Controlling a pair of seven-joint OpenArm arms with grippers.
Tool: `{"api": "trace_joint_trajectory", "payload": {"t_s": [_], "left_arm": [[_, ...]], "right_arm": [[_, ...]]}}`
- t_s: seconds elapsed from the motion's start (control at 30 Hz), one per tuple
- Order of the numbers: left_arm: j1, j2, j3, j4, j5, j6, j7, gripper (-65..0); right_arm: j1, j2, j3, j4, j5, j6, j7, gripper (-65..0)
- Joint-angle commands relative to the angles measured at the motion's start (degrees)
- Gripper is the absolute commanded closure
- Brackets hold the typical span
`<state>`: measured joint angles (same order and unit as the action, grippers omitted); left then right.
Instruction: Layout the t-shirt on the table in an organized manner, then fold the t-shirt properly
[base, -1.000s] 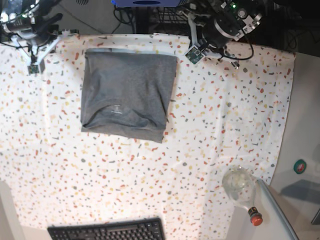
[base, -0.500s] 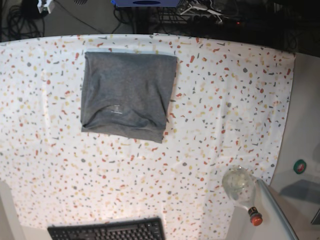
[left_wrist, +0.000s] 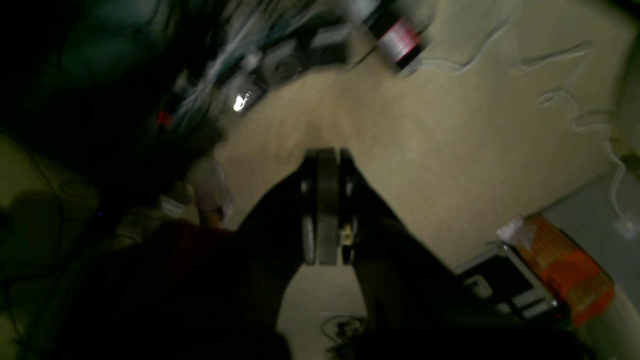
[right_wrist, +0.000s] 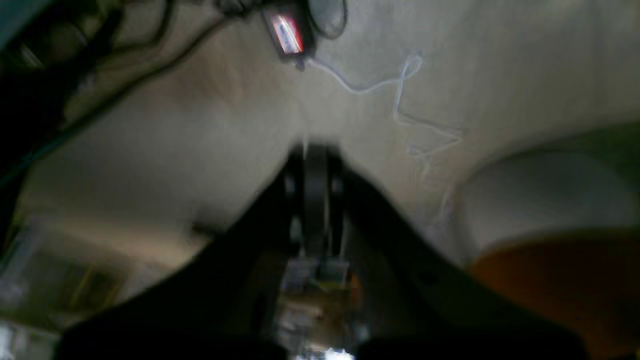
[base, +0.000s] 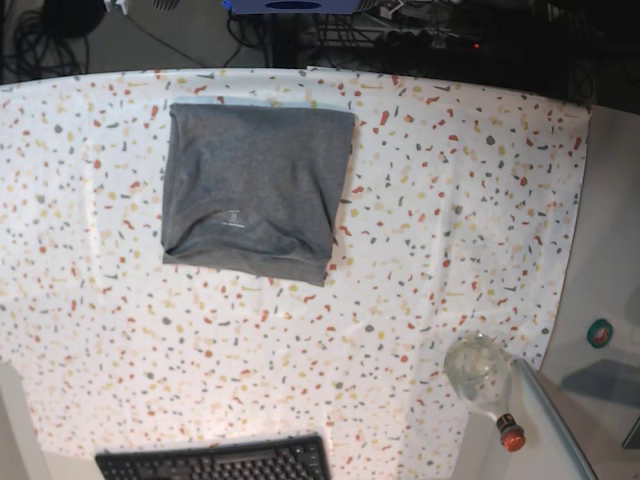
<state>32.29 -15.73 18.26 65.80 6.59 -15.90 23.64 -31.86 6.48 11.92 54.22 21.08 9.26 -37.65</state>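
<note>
1. The t-shirt (base: 255, 190) lies folded into a compact grey rectangle on the far-left part of the tabletop (base: 450, 220), close to the back edge, with speckled cloth bare on every other side of it.
2. Its long axis runs roughly front to back; the near edge slants a little and the near right corner droops lower than the left.
3. Neither arm appears over the tabletop in the base view; both are pulled back beyond the far edge.
4. The left gripper (left_wrist: 327, 155) has its fingers pressed together with nothing between them, and its camera looks out at floor and cables, not at the cloth.
5. The right gripper (right_wrist: 314, 150) is likewise closed tight and empty, pointing at bare floor with a loose white cable.
6. So the shirt sits forward of and below both sets of fingers; I judge the right arm the nearer, since it works that side.
7. The fold looks finished to me, and no further reach seems called for.
</note>
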Motion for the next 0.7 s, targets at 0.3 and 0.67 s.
{"api": "trace_joint_trajectory", "payload": {"t_s": [0.3,0.67], "left_arm": [[-24.1,8.7,0.1,-65.8,0.0,-0.1,-44.2,0.0],[-20.6,10.1,-0.1,-60.7,-2.5,-0.1,-47.5,0.0]], "right_arm": [[18.0,2.1,-28.2,-51.3,-1.0,-1.0,59.2,0.0],[18.9,-0.6,-44.1,-48.7,-1.0,-1.0,64.9,0.0]]}}
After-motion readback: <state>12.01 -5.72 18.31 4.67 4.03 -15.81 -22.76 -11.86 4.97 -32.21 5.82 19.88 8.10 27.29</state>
